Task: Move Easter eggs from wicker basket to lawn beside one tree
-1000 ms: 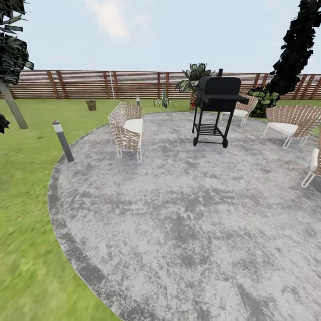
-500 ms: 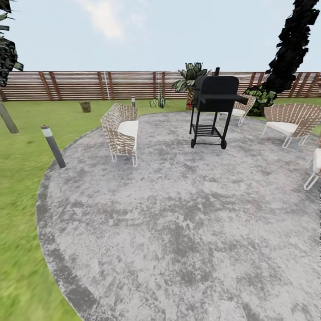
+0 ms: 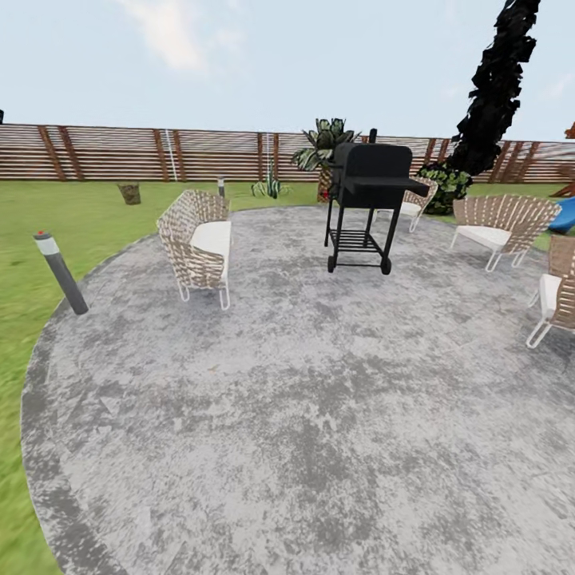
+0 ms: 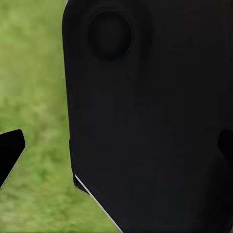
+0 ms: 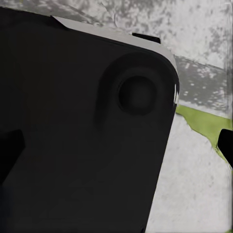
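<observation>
Looking forward and down from the robot's head, a round grey paved patio (image 3: 319, 415) fills the near ground, edged on the left by mottled green lawn (image 3: 24, 263). A short grey post light (image 3: 61, 272) stands tilted at the patio's left rim. Farther in, a woven wicker chair (image 3: 196, 246) with a white cushion sits left of centre, and a black wheeled grill (image 3: 366, 204) stands beyond it to the right. More wicker chairs (image 3: 499, 225) line the right side. Beyond the patio, a small brown wicker basket (image 3: 128, 192) stands upright on the lawn at far left, near the brown slatted fence (image 3: 144, 152); its contents are too small to tell. A short palm (image 3: 323, 148) rises behind the grill, and a black-leaved tree (image 3: 491, 88) leans at right.

In each wrist view, a large black housing blocks most of the frame. Dark finger tips (image 4: 9, 153) show at the edges over grass for the left gripper, and over paving for the right; whether either claw is released or clenched cannot be told.
</observation>
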